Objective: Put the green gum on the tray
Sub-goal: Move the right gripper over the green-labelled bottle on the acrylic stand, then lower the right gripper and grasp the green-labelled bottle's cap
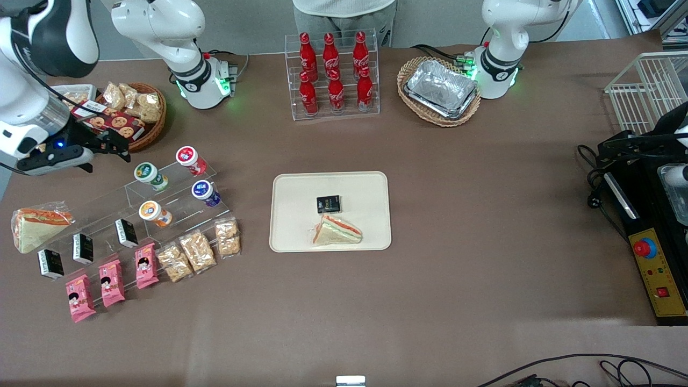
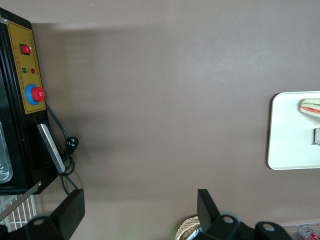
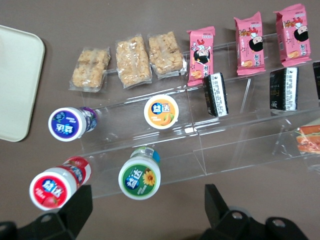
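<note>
Claw (image 1: 110,151) raised, fingers apart.

Front view overlooks the whole table; both wrist cameras look down, sharing the tray (image 1: 330,183).

The green gum (image 1: 151,176) (image 3: 140,178) is a small round white jar with a green-rimmed lid and a green label bearing a yellow flower. It stands on the upper step of a clear stepped rack (image 1: 161,204) toward the working arm's end of the table, beside a red-lidded jar (image 1: 190,160) and farther from the front camera than an orange-lidded jar (image 1: 155,213).

The tray (image 1: 293,188) (image 3: 17,80) (image 2: 287,130) is a large flat cream rectangle with rounded corners and a low rim, lying near the middle of the table, well apart from the jar. A wrapped sandwich (image 1: 337,231) and a small black packet (image 1: 328,204) lie on it.

The gripper (image 1: 115,149) hangs above the table, near the jar and apart from it, jaws spread.
</note>
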You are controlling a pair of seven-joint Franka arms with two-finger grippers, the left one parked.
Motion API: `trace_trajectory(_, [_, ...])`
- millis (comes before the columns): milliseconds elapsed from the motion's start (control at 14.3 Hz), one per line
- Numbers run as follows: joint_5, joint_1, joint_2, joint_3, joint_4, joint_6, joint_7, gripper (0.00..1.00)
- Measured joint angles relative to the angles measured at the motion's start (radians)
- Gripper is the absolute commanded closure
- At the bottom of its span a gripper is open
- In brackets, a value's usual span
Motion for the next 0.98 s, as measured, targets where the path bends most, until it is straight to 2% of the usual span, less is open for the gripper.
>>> trace_trajectory(628, [0.000, 0.002, 0.009, 0.001, -0.233, 0.289, 0.000, 0.00])
trace_trajectory(977, [0.000, 0.004, 0.027, 0.001, -0.281, 0.359, 0.000, 0.00])
